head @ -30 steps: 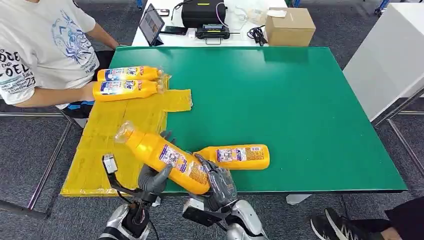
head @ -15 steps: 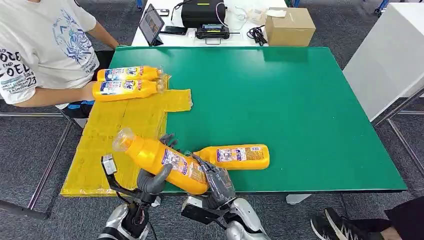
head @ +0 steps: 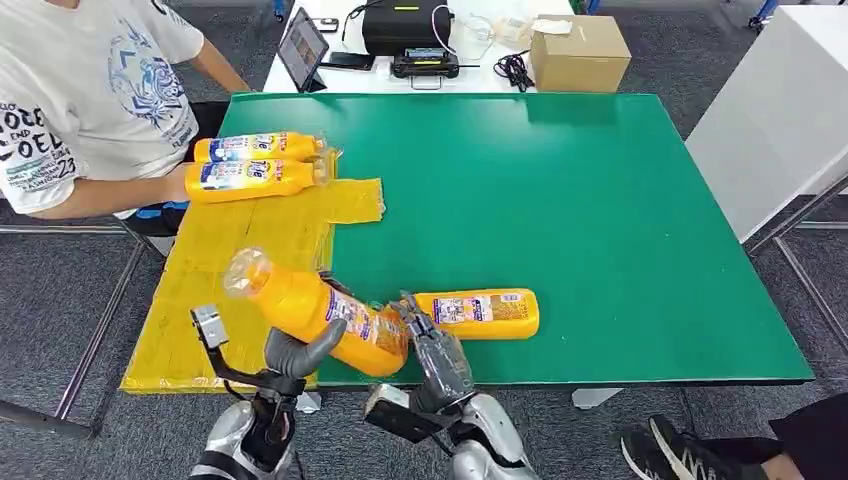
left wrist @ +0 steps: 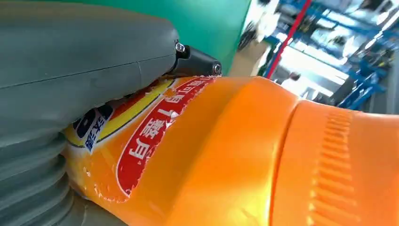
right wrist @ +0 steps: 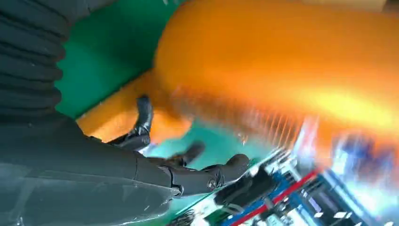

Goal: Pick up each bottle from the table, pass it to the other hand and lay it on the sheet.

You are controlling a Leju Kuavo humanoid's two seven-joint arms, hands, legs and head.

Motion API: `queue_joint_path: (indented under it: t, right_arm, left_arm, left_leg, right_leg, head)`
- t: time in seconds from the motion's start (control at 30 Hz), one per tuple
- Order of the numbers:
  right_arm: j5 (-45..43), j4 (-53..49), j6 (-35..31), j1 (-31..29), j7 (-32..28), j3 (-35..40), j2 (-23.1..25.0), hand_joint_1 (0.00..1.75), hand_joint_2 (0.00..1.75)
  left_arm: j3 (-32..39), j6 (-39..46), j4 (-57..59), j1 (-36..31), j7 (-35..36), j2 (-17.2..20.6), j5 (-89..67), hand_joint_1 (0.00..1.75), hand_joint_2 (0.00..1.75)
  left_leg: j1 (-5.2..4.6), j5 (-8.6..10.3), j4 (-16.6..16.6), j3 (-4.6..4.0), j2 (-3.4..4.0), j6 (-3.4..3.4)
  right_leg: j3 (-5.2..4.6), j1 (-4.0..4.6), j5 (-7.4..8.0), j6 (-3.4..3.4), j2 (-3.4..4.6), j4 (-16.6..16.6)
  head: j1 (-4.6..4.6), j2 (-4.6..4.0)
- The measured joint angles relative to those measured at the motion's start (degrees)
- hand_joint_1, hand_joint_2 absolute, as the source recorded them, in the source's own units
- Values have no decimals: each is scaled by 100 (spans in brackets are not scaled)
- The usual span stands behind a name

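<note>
The left hand [head: 300, 350] grips an orange bottle [head: 315, 310] around its labelled body, thumb wrapped over the near side, and holds it tilted above the near edge of the green table [head: 560, 200] — its clear cap end points up and toward the yellow sheet [head: 240, 250], its base toward the right hand [head: 435, 350]. In the left wrist view the thick grey thumb [left wrist: 84, 61] presses on the bottle's red-and-yellow label. The right hand sits just beside the bottle's base with its dark fingers [right wrist: 188, 176] spread and holding nothing; whether they touch the bottle I cannot tell. A second bottle [head: 478, 313] lies on its side on the table, just behind the right hand. Two more bottles [head: 255, 165] lie side by side at the far end of the sheet — a person's arm [head: 110, 195] reaches to them there. A cardboard box [head: 580, 52] stands on the white table beyond.
</note>
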Motion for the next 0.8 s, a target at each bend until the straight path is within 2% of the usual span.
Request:
queue_joint_path:
  t: [0.1,0.2,0.3,0.43,0.47,0.63,0.8]
  right_arm:
    - [-243,-291,161,51,-50,-56,-20,0,0]
    - [-764,-759,517,182,-253,-172,-59,0,0]
    - [-1218,-1270,807,276,-483,-293,-112,0,0]
    - [-1591,-2193,964,429,-689,-498,-162,0,0]
    - [-1589,-2365,968,438,-693,-544,-175,0,175]
    - [-1456,-2933,997,430,-678,-723,-247,0,175]
    - [-1460,-3095,1058,382,-680,-798,-297,0,175]
  left_arm:
    - [87,276,-120,-24,-143,4,-219,175,175]
    - [203,947,-236,-134,-550,20,-812,175,175]
    - [348,1745,-382,-305,-982,61,-1557,175,175]
    - [514,3440,-695,-628,-1501,168,-3557,175,175]
    - [524,3759,-737,-730,-1502,212,-4042,175,175]
    - [575,4798,-485,-1189,-1084,429,-6185,175,175]
    - [605,5307,484,-1631,-686,649,-7539,175,175]
  left_leg:
    - [0,0,0,1,0,0]
    - [0,1,0,-1,-1,0]
    - [0,2,1,-1,0,0]
    - [1,4,1,-3,-1,-1]
    - [1,4,1,-3,-2,-1]
    - [0,4,1,-2,-1,-1]
    - [0,6,1,0,2,-1]
  right_leg:
    - [0,0,0,0,0,0]
    - [-1,0,1,0,0,0]
    - [-1,0,1,0,0,1]
    - [-2,0,2,0,0,2]
    - [-2,0,2,0,-1,2]
    - [-1,0,3,1,0,2]
    - [-1,0,4,1,1,3]
  head:
    - [0,0]
    - [0,0]
    - [-2,0]
    - [-2,0]
    - [-2,0]
    - [0,0]
    - [0,0]
